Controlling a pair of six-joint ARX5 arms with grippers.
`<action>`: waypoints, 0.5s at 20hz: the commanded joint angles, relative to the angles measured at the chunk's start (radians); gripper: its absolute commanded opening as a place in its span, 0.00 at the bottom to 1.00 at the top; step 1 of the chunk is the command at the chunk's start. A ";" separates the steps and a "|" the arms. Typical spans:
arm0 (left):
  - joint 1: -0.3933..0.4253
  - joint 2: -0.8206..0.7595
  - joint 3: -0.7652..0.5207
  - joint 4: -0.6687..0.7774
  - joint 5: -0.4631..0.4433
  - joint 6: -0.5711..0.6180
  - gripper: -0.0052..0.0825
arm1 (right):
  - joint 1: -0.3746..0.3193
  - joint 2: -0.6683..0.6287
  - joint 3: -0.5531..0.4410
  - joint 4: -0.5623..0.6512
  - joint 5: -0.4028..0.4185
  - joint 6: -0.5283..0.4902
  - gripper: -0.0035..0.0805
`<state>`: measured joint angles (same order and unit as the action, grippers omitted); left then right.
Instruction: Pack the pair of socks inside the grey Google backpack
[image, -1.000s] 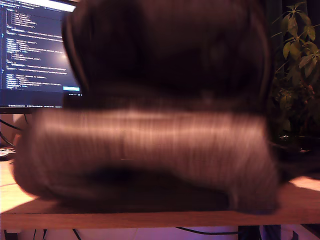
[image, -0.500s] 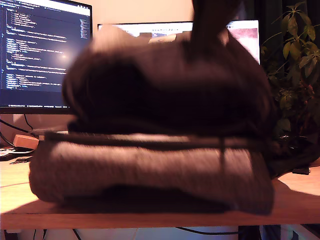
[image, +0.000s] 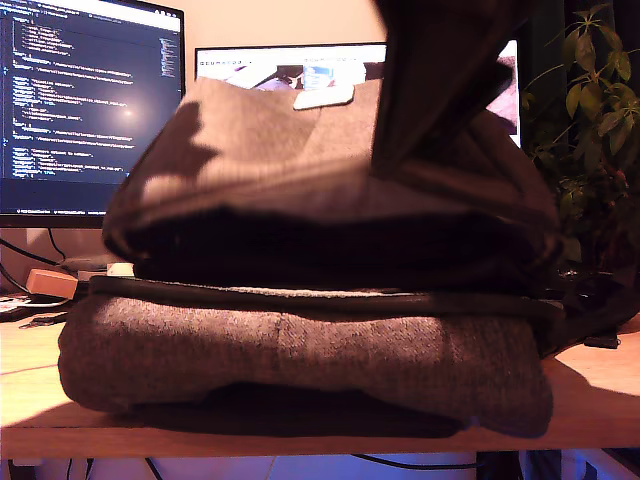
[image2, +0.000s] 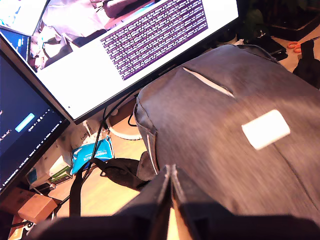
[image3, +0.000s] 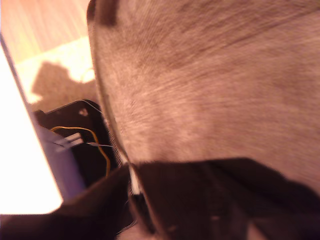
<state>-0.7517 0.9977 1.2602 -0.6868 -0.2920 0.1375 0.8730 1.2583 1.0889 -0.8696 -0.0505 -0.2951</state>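
Note:
The grey Google backpack (image: 300, 350) lies on the wooden table, its upper flap still partly raised above the lower body, with a white patch (image: 323, 97) on top. The pair of socks is hidden. A dark arm (image: 440, 80) hangs over the flap near the exterior view's right. In the first wrist view my first gripper (image2: 170, 172) is shut with nothing showing between its fingers, just above the backpack (image2: 225, 150) and beside the patch (image2: 265, 129). In the blurred second wrist view my second gripper (image3: 134, 187) looks clamped on the backpack's seamed edge (image3: 107, 125).
Two lit monitors (image: 80, 100) (image2: 125, 55) stand behind the backpack. A plant (image: 595, 110) is at the exterior view's right. Cables, dark straps (image2: 100, 170), a blue packet (image2: 92, 152) and small boxes (image2: 35, 205) lie behind it. The table's front edge (image: 300, 440) runs close below.
The raised backpack flap has come down over the last second and is now held partly raised above the lower body. The patch and the monitor behind have come into sight.

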 joint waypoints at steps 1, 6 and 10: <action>0.001 0.019 0.003 0.006 0.008 -0.003 0.03 | 0.009 -0.048 0.008 -0.024 -0.019 0.034 0.67; 0.005 0.041 0.002 0.020 0.060 -0.008 0.03 | 0.003 -0.125 0.008 -0.042 0.000 0.085 0.42; 0.070 0.111 0.002 0.109 0.133 -0.011 0.03 | -0.085 -0.121 0.007 0.244 0.123 0.130 0.03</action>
<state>-0.6994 1.0775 1.2602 -0.6014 -0.1661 0.1333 0.8177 1.1320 1.0897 -0.7128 0.0494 -0.1776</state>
